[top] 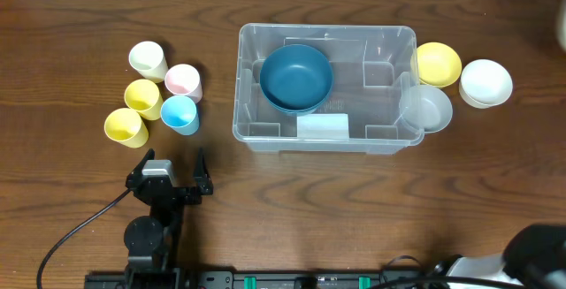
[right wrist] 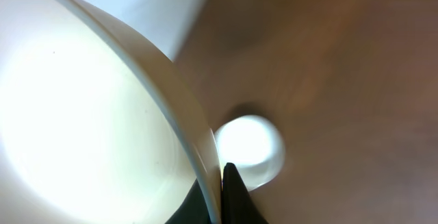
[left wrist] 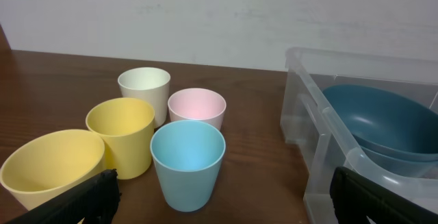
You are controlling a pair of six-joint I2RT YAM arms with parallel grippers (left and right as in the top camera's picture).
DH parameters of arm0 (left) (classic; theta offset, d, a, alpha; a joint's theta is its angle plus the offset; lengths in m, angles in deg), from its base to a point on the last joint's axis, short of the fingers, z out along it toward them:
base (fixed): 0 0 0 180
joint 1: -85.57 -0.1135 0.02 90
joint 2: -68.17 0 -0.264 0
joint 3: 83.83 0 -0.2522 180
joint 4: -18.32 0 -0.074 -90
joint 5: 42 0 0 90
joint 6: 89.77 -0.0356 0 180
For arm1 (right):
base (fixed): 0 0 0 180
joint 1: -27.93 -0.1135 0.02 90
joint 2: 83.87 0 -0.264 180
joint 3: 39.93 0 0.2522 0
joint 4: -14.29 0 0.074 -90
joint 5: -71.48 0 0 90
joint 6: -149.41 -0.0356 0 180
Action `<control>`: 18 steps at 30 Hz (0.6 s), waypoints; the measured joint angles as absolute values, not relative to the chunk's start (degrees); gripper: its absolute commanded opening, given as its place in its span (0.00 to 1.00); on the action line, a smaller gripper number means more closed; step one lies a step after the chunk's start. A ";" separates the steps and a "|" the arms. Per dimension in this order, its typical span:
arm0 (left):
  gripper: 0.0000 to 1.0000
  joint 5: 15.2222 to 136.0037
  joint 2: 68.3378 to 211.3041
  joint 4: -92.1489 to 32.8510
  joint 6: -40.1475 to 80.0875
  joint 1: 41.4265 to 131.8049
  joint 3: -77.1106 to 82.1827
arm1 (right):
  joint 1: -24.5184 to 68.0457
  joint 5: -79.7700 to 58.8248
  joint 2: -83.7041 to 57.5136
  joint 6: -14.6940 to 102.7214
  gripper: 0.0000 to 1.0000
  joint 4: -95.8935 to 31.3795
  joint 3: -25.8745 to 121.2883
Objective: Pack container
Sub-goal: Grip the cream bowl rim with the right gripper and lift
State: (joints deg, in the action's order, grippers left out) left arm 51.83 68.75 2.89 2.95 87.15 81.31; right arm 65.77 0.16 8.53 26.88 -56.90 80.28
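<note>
Container (top: 327, 28) holds blue bowl (top: 296, 77); L pincer (top: 172, 171) wide, R pincer (right wrist: 220, 183) clamps white bowl (right wrist: 82, 114) rim

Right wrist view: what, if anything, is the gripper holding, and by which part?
A whitish bowl, pinched at its rim by the right gripper, one finger on each side of the rim.

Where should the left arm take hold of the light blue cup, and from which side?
The blue cup stands upright, mouth open, with a yellow cup and the pink cup crowding its left and far sides. So I'd come down from above and pinch the rim on its free near side, one finger inside, one outside.
</note>
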 measured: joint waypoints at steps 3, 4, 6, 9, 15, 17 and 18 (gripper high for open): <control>0.98 51.83 68.75 2.89 2.95 87.15 81.31 | 56.05 1.58 5.93 29.06 0.01 -57.08 80.37; 0.98 51.83 68.75 2.89 2.93 87.15 81.31 | 51.89 1.58 5.78 30.03 0.01 -57.05 80.39; 0.98 51.83 68.75 2.89 2.93 87.15 81.31 | 45.45 1.01 6.00 31.31 0.01 -57.12 80.37; 0.98 51.83 68.75 2.89 2.95 87.15 81.31 | 34.43 -1.39 7.37 32.98 0.01 -57.14 80.37; 0.98 51.83 68.75 2.89 2.95 87.15 81.31 | 18.61 -7.40 14.00 33.28 0.01 -55.48 80.37; 0.98 51.83 68.75 2.91 2.93 87.15 81.31 | 15.48 -8.56 17.21 32.89 0.01 -54.19 80.37; 0.98 51.83 68.75 2.89 2.93 87.15 81.31 | 14.15 -9.13 19.02 32.65 0.01 -53.75 80.37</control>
